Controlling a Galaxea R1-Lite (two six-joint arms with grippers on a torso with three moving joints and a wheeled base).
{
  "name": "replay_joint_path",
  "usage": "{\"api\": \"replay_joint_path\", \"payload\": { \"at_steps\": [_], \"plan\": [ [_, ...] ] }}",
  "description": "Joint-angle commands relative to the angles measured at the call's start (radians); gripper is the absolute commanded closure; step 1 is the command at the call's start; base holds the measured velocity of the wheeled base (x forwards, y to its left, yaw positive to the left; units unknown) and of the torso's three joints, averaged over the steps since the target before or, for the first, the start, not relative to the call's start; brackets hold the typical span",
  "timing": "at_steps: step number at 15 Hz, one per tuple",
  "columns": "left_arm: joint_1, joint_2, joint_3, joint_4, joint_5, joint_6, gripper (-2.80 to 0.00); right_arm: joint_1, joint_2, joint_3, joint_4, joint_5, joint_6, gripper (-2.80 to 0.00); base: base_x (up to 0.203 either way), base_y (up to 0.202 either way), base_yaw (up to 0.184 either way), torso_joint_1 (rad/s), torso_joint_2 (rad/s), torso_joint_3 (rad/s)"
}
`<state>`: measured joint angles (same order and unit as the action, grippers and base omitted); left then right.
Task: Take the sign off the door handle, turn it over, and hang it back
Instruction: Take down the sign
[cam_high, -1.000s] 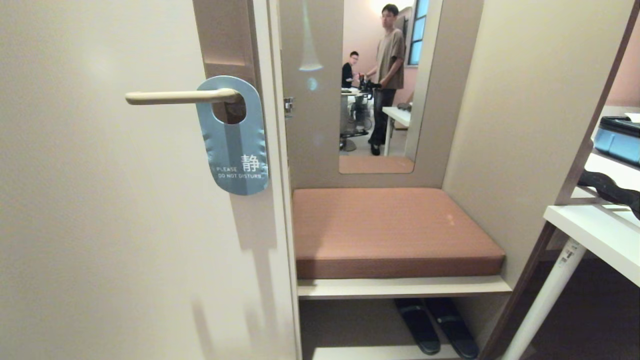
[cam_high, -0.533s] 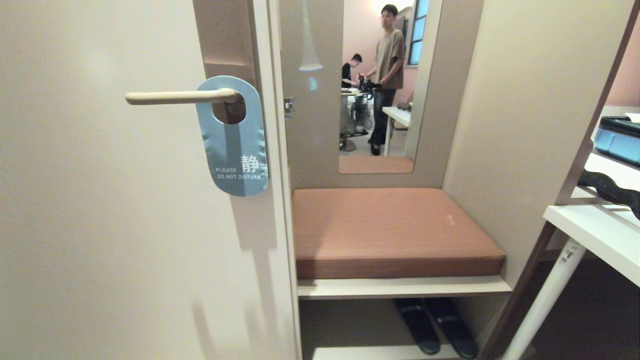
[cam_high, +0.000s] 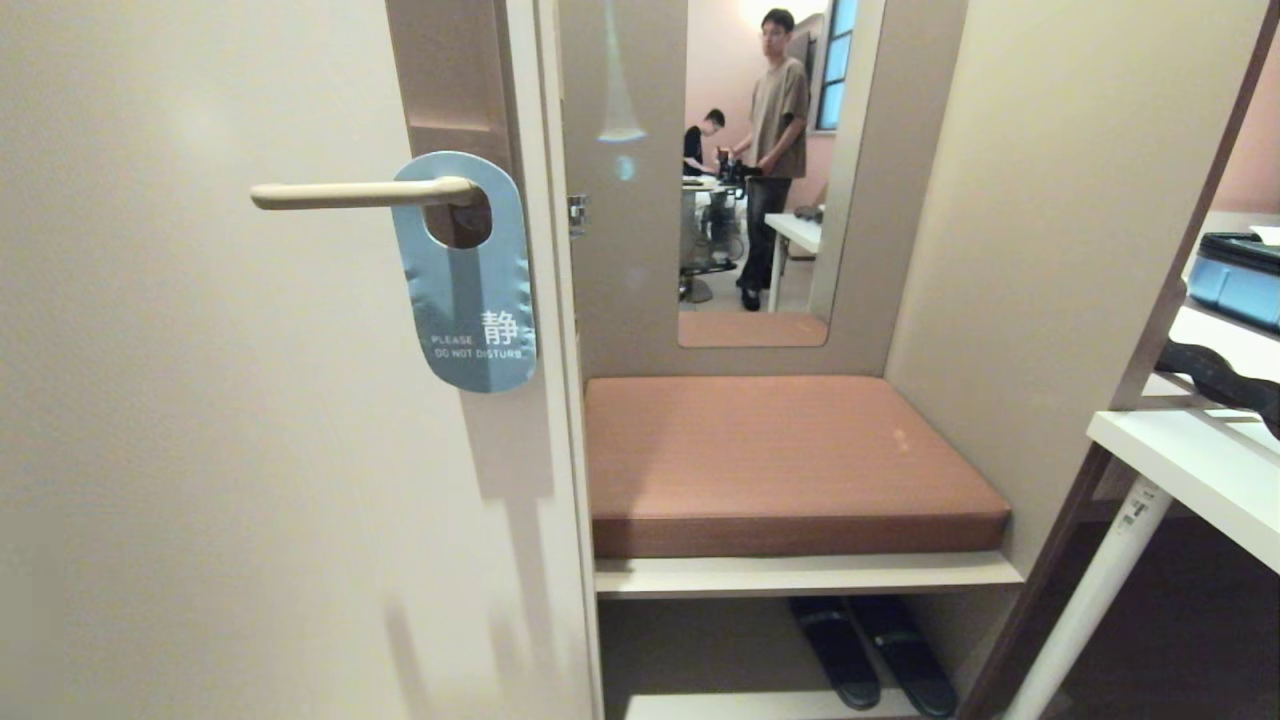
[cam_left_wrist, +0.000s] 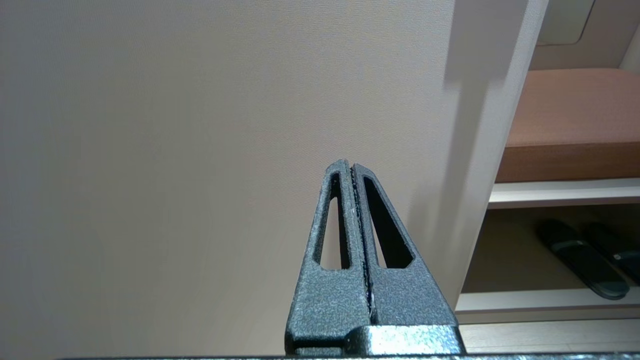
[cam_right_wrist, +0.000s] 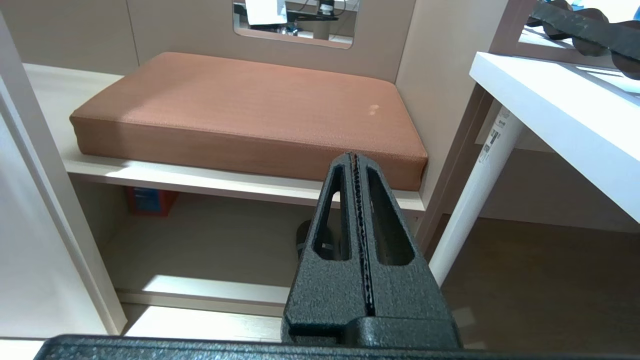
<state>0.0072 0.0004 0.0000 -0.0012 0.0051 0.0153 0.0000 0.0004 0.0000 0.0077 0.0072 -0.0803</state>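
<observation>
Left gripper (cam_left_wrist: 352, 167) and right gripper (cam_right_wrist: 356, 157): fingers pressed together, empty, low before the door (cam_high: 200, 450) and cushioned bench (cam_high: 790, 460). The sign (cam_high: 465, 290) hangs blue face outward on the door handle (cam_high: 360, 193). Beyond, a mirror (cam_high: 760, 170).

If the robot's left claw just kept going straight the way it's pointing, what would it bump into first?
Most likely the cream door. In its wrist view the left gripper is shut, its tips aimed at that plain face, near the door's edge and well below the sign. Nothing shows between them, though depth is hard to judge.
</observation>
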Motion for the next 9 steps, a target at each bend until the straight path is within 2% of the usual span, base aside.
{"api": "replay_joint_path", "payload": {
  "at_steps": [1, 9],
  "plan": [
    [0.0, 0.0, 0.0, 0.0, 0.0, 0.0, 0.0, 0.0, 0.0, 0.0, 0.0, 0.0, -0.001, 0.0, 0.0, 0.0, 0.0, 0.0, 0.0, 0.0],
    [0.0, 0.0, 0.0, 0.0, -0.002, 0.002, 0.0, 0.0, 0.0, 0.0, 0.0, 0.0, -0.001, 0.0, 0.0, 0.0, 0.0, 0.0, 0.0, 0.0]
  ]
}}
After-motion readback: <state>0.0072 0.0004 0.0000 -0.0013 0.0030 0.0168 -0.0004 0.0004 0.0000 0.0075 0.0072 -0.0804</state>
